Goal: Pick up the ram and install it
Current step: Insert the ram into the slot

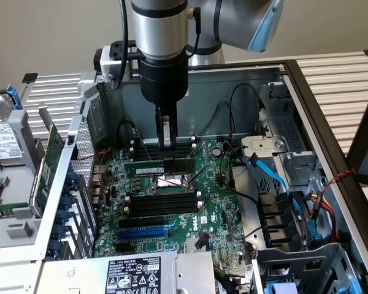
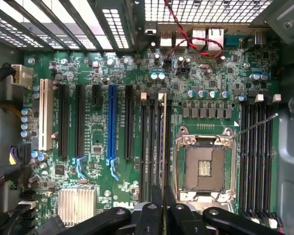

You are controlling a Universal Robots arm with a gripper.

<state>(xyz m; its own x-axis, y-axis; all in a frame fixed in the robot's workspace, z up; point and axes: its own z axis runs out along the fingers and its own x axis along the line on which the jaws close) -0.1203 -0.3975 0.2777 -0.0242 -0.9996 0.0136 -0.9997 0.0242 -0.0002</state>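
The ram (image 1: 159,166) is a long thin green stick hanging level above the motherboard (image 1: 218,211), over the area of the CPU socket (image 1: 172,181). My gripper (image 1: 167,153) reaches straight down from the arm and is shut on the stick's upper edge near its middle. From the wrist, the ram (image 2: 161,142) appears edge-on as a thin pale line between my black fingers (image 2: 156,203). It runs along the bank of black memory slots (image 2: 152,147) that lies between the blue slot (image 2: 112,127) and the CPU socket (image 2: 206,164). I cannot tell whether it touches a slot.
A large green expansion card (image 1: 49,165) stands at the exterior view's left outside the case. Blue cables (image 1: 276,177) and drive bays crowd the exterior view's right. The labelled power supply (image 1: 132,275) lies in front. A second slot bank (image 2: 257,156) flanks the socket.
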